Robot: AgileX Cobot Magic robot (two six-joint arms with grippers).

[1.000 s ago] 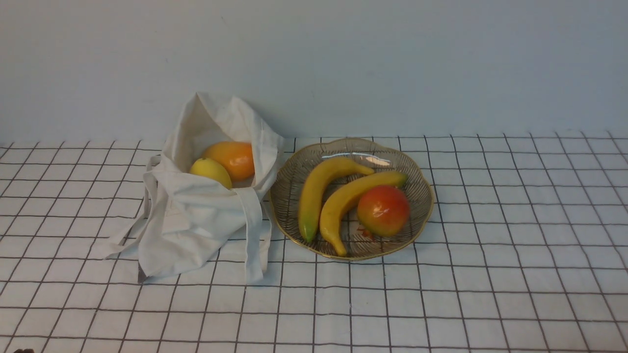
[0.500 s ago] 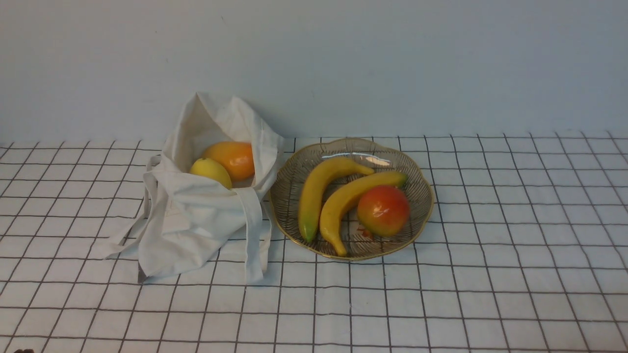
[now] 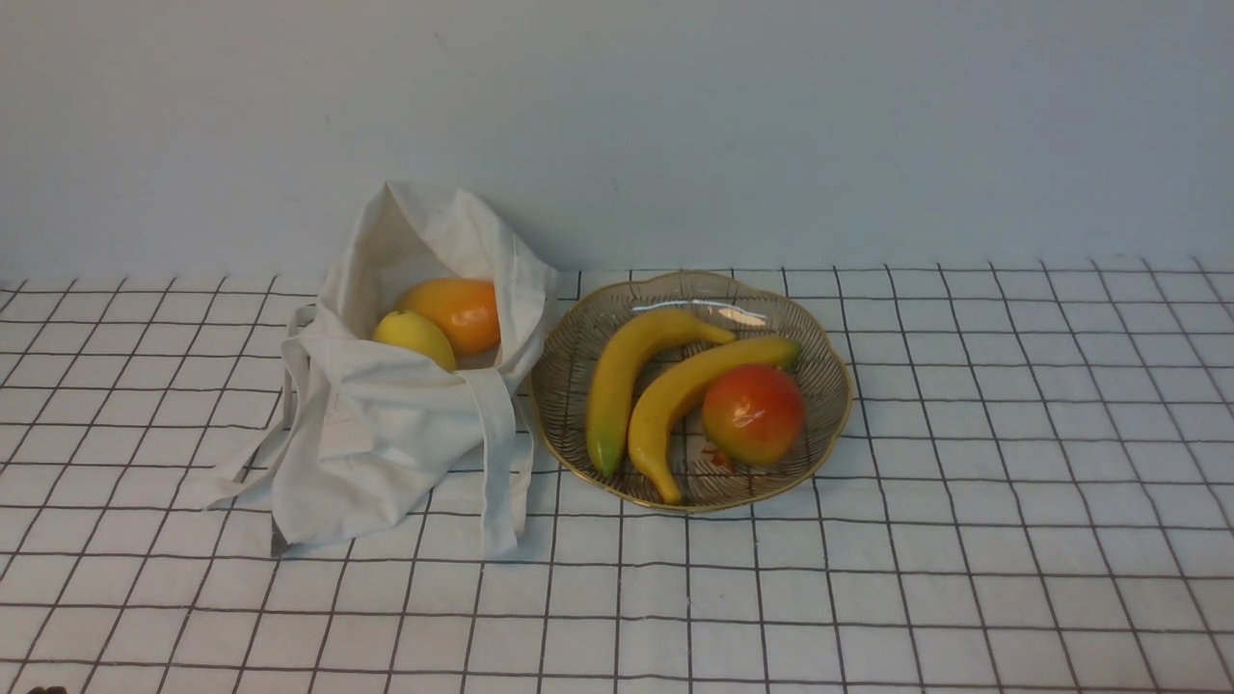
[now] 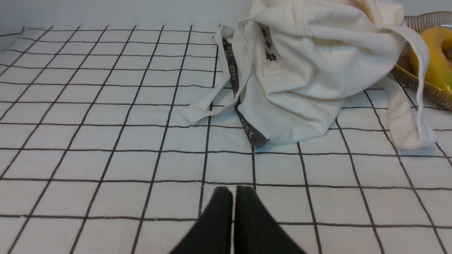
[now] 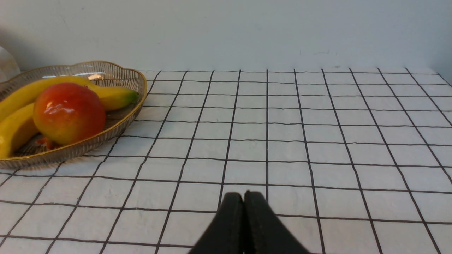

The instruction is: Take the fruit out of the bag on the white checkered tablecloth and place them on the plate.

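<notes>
The white checkered tablecloth [image 3: 964, 540] covers the whole surface up to the pale wall at the far edge. Left of the middle, towards the far edge, the off-white cloth tote bag [image 3: 386, 434] sits slumped with its mouth open upward. One flat strap trails out towards the left edge and another hangs over the bag's front, down onto the cloth. Inside the mouth lie a yellow lemon [image 3: 415, 337] and, just behind and to the right of it, touching it, a glossy orange oval fruit [image 3: 458, 310].

Just beside the bag on its right stands the ribbed glass plate [image 3: 829, 386] with a scalloped gold rim; the bag's side touches or nearly touches that rim. On the plate lie two bananas: the left banana [image 3: 622, 371] and the right banana [image 3: 680, 395] run side by side, their near ends towards the front edge. A round red-and-yellow fruit [image 3: 753, 413] rests against the right banana. The cloth to the right of the plate carries nothing.

The left gripper [image 4: 233, 190] hovers over bare cloth in front of the bag, its black fingers pressed together with only a thin slit between them, holding nothing. The right gripper [image 5: 243, 195] hovers over bare cloth to the right of the plate, fingers likewise closed together and empty.
</notes>
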